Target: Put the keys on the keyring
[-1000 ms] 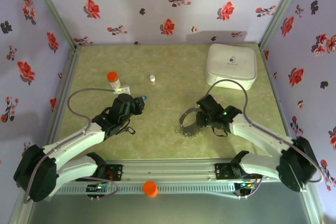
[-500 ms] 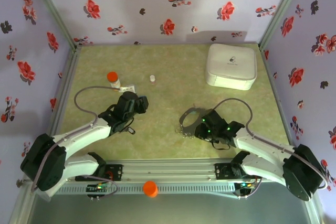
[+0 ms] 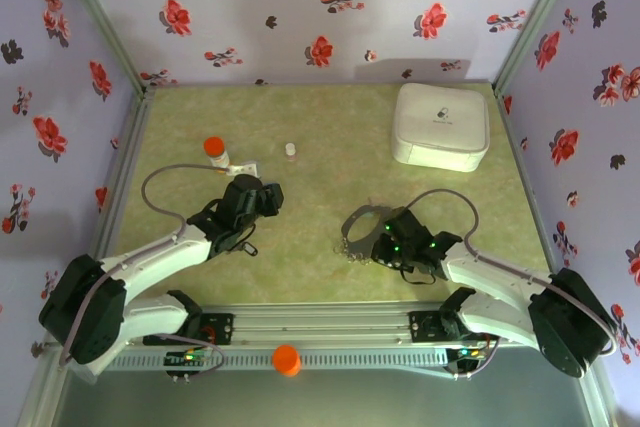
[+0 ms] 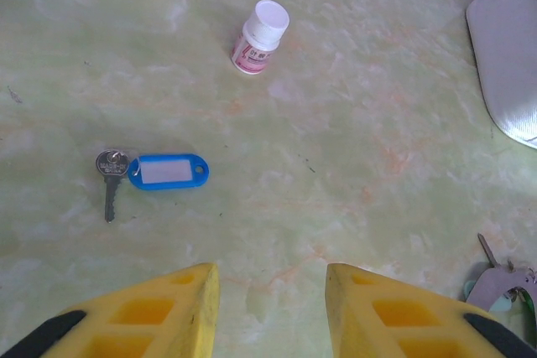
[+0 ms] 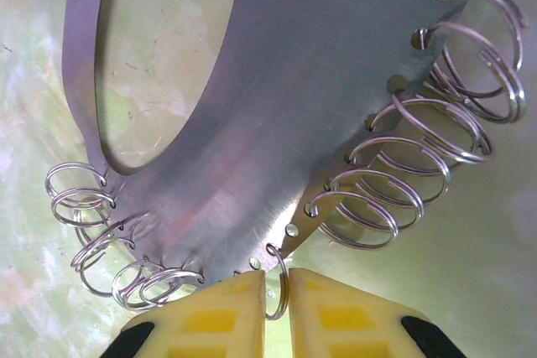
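R claw (image 5: 277, 291) nearly shut, pinching one small wire loop on the keyring (image 5: 252, 123), which lies on the table (image 4: 336, 123) btwn my arms. L claw (image 4: 273, 291) parted, empty, above the blue-tag key (image 4: 168, 171). Risk: pads barely catch that thin loop, so it could slip, or the plate drags. Vs 1 s back: R arm's pulled nearer, jaws narrowed.

One keyring (image 5: 294, 106), one blue-tagged key (image 4: 159, 172), one orange-capped bottle (image 3: 215, 151), one white-capped bottle (image 4: 261, 37), one white box (image 3: 442, 127).
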You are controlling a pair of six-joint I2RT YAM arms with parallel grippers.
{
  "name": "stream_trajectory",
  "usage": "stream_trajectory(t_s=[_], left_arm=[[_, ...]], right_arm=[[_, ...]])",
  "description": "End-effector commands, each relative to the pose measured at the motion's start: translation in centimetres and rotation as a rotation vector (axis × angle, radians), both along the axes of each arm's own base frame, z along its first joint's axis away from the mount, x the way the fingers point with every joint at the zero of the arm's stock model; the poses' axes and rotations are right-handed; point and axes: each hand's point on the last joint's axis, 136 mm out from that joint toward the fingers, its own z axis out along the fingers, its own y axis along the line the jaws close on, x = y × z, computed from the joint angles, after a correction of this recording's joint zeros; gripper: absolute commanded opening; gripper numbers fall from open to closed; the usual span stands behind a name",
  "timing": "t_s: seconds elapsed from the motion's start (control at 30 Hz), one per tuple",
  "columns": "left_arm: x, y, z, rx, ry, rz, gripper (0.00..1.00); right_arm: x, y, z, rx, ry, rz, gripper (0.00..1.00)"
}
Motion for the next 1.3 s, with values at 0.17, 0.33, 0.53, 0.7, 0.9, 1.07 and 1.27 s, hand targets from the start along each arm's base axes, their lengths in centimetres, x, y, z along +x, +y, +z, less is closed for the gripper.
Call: stream_trajectory(t_s=[0.17,0.33,0.53,0.7,0.9,1.07,1.27], left_arm=[[0.4,-0.5,1.6,-0.04,-0.034,0.002,0.39],[0.3,-0.5,1.6,-0.039,-0.034,0.003,0.39],[0.3,-0.3,1.9,-0.036,-0.04,0.005,0.39],[0.3,-0.1,2.1,-0.035,-0.046,0.011,0.39],[0.3,-0.1,2.1,-0.03,-0.047,0.012,0.39],[0.2,0.0,2.1,-0.034,-0.046,0.014,0.39],[0.2,0.2,2.4,-0.034,-0.052,0.018,0.39]], right_arm=[[-0.3,-0.3,-0.7,-0.008,0.025,-0.003,0.13],[-0.1,-0.2,-0.6,-0.005,0.021,-0.001,0.1],[0.0,-0.1,0.1,0.002,0.005,0.011,0.0],[-0.1,-1.1,1.1,-0.072,-0.02,0.06,0.0],[-0.4,-1.9,1.3,-0.189,-0.006,0.16,0.0],[-0.4,-1.5,1.1,-0.247,0.011,0.227,0.0],[-0.3,-0.8,0.5,-0.243,0.027,0.25,0.0]])
